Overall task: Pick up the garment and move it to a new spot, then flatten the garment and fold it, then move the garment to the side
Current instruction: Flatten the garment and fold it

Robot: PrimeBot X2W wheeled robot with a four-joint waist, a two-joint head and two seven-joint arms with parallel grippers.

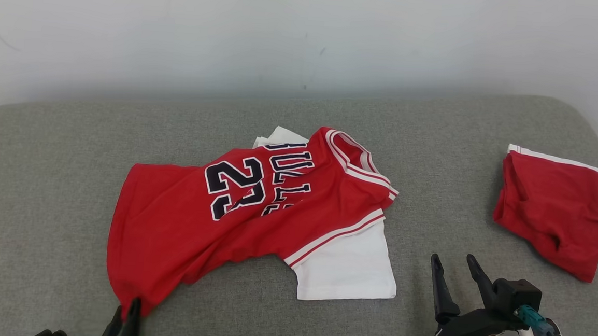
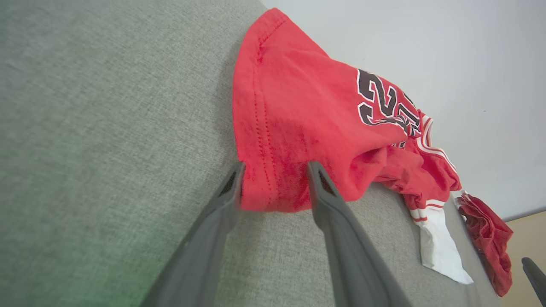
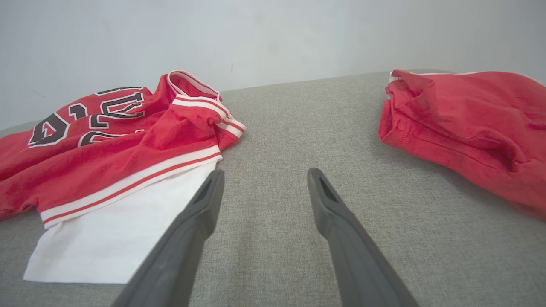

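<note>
The garment is a red jersey with a dark "23" and white sleeves, lying crumpled in the middle of the grey cushion. My left gripper is at its near left hem corner. In the left wrist view the garment has that corner between the two fingers of the left gripper, jaws still apart. My right gripper stands open over bare cushion, right of the white sleeve. The right wrist view shows the right gripper with nothing between its fingers and the garment to its left.
A second red piece with a white edge lies crumpled at the right end of the cushion, also seen as the red piece right of my right fingers. A pale wall runs behind. The cushion's edge curves down at the far right.
</note>
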